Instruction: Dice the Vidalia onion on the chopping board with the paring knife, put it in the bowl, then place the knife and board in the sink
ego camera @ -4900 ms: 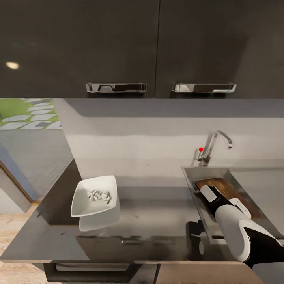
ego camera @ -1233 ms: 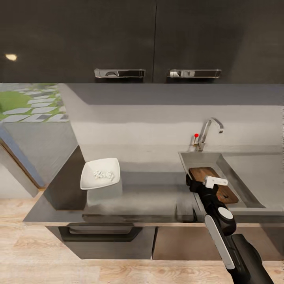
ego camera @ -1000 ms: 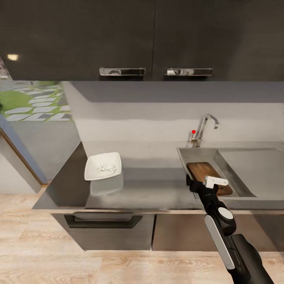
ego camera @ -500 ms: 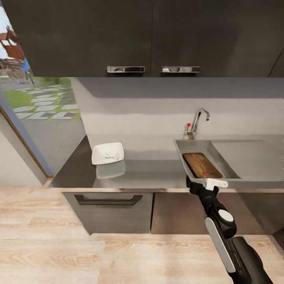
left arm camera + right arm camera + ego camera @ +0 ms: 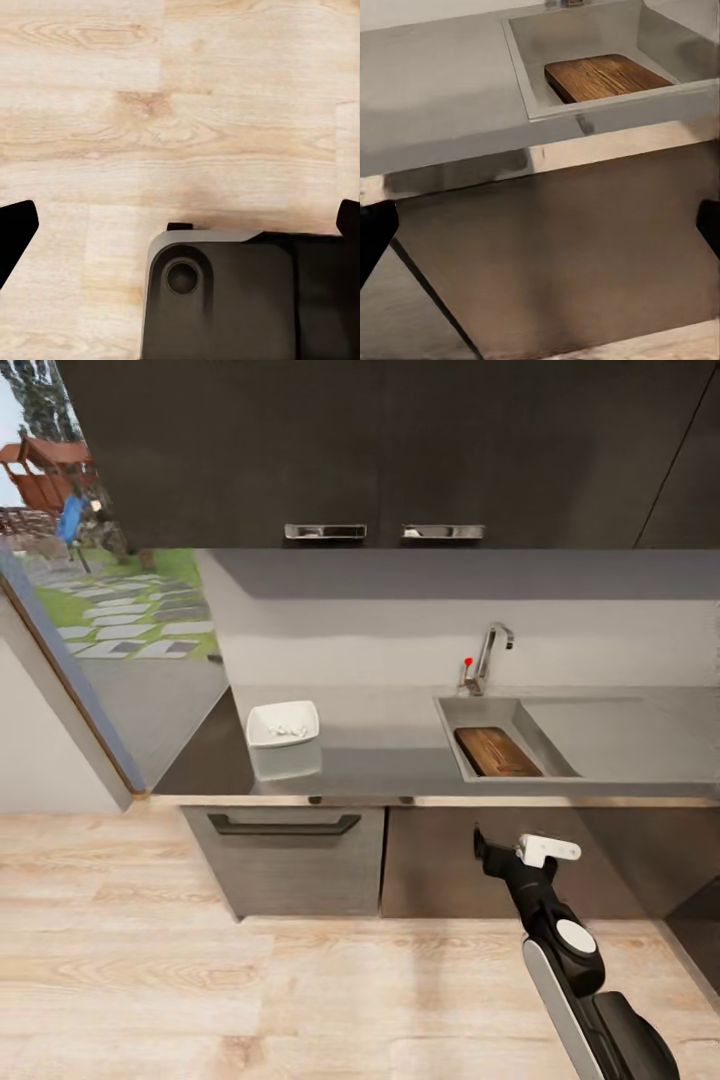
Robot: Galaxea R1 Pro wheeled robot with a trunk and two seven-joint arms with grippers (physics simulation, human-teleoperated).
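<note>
At the upper left of the head view a window (image 5: 100, 600) is opening onto a garden path. Lower, the worktop (image 5: 390, 760) is running across the frame's middle, its front edge standing well above a wide stretch of bare wooden floor (image 5: 150, 960). The bowl (image 5: 283, 724) is sitting near the worktop's left end, holding small white pieces, set back from the front edge. Right of centre, the sink (image 5: 450, 732) is lying sunk in the worktop, with the chopping board (image 5: 497, 751) lying flat inside it by the near wall; the tap (image 5: 488, 652) is standing behind. At the lower right, the right hand (image 5: 500, 850) is hanging in front of the cabinets (image 5: 290, 860), below the worktop edge and apart from it.

The right wrist view is looking over the cabinet face up to the sink rim, showing the chopping board's grain; the right hand's dark fingertips (image 5: 375, 236) are standing far apart at the frame's two sides, spread with nothing between them. The left wrist view is showing floor planks and a dark part of the robot (image 5: 240, 300); the left hand's fingertips (image 5: 13, 232) are likewise standing wide apart, empty.
</note>
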